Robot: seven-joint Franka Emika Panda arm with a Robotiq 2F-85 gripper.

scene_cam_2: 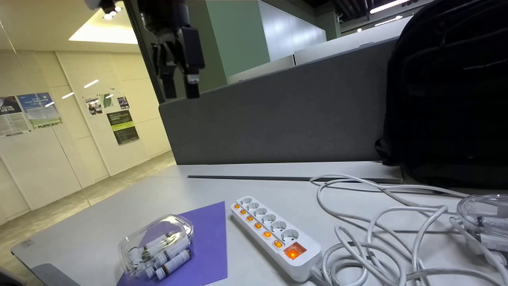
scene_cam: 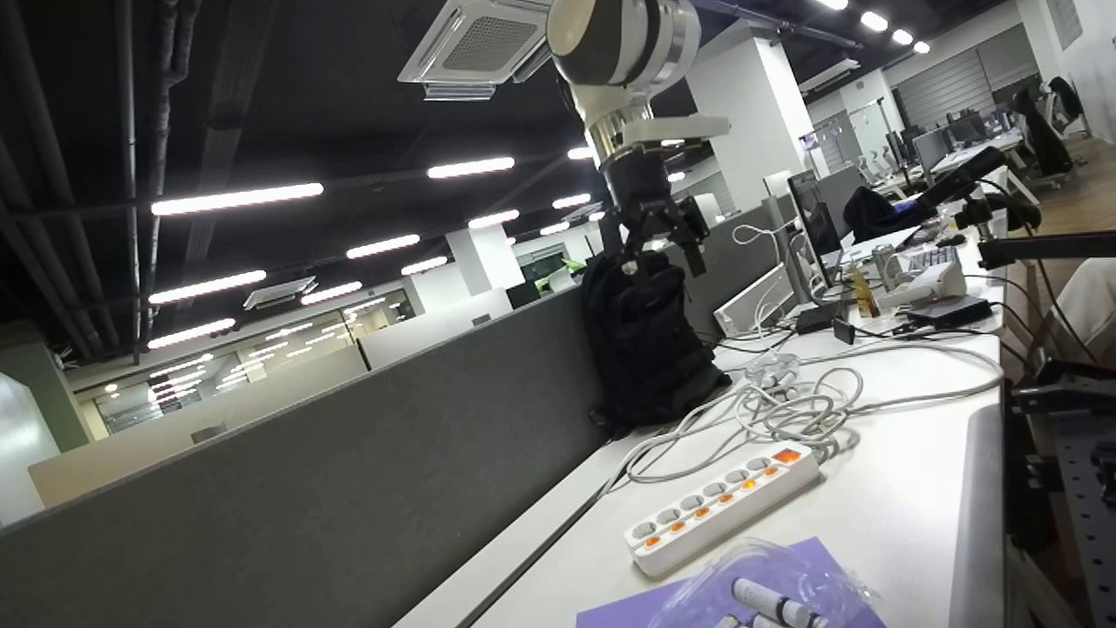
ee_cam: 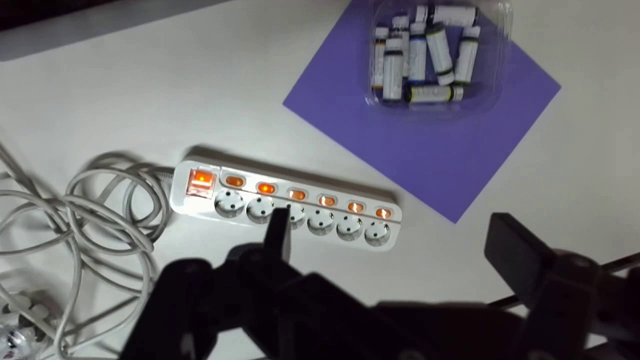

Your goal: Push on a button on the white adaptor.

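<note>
The white adaptor [ee_cam: 282,192] lies flat on the white table, with a row of sockets, small orange buttons beside them and a large red-orange switch [ee_cam: 201,183] at its cable end. The large switch and one small button [ee_cam: 265,188] glow brighter. The adaptor also shows in both exterior views [scene_cam: 711,534] [scene_cam_2: 264,248]. My gripper [ee_cam: 390,220] is open and empty, its fingers wide apart. In both exterior views [scene_cam: 663,264] [scene_cam_2: 181,94] it hangs high above the table, touching nothing. In the wrist view its left finger covers a little of the sockets.
A purple sheet [ee_cam: 400,145] bears a clear plastic box [ee_cam: 482,95] with several small vials. Tangled white cables [scene_cam_2: 397,222] lie by the adaptor's switch end, with another clear container [scene_cam_2: 486,206]. A black backpack [scene_cam: 649,349] leans on the grey partition [scene_cam: 418,462].
</note>
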